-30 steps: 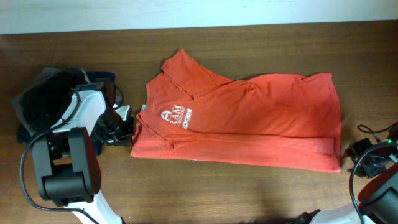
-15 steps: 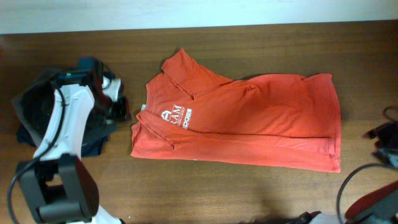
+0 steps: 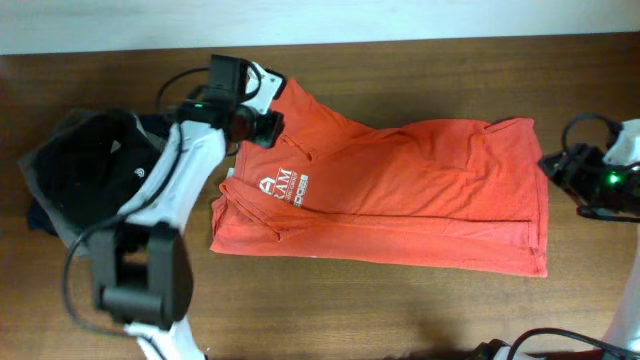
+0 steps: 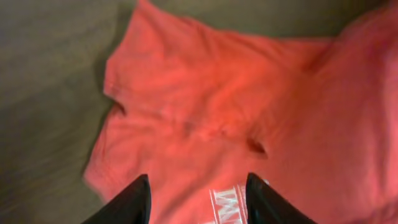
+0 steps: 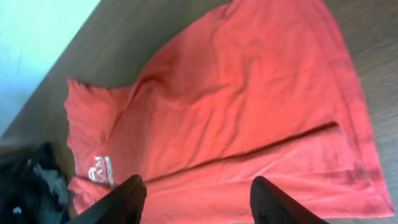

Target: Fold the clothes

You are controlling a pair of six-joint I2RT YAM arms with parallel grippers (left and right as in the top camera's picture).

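Observation:
The red-orange shirt [image 3: 400, 190] lies partly folded across the middle of the table, its white lettering [image 3: 285, 187] at the left. It fills the left wrist view [image 4: 249, 106] and the right wrist view [image 5: 236, 106]. My left gripper [image 3: 262, 128] hovers open and empty above the shirt's upper left sleeve; its fingertips [image 4: 196, 186] frame the lettering. My right gripper [image 3: 560, 170] is open and empty beside the shirt's right edge, and its fingers [image 5: 196, 186] hang above the cloth.
A pile of dark folded garments [image 3: 70, 165] lies at the table's left, also seen in the right wrist view [image 5: 28, 180]. Bare wooden table [image 3: 400, 70] runs behind and in front of the shirt. A white wall borders the far edge.
My left arm swung from the shirt's lower left corner up over the top left sleeve. My right arm rose from the lower right corner to the shirt's right edge. The shirt stayed put.

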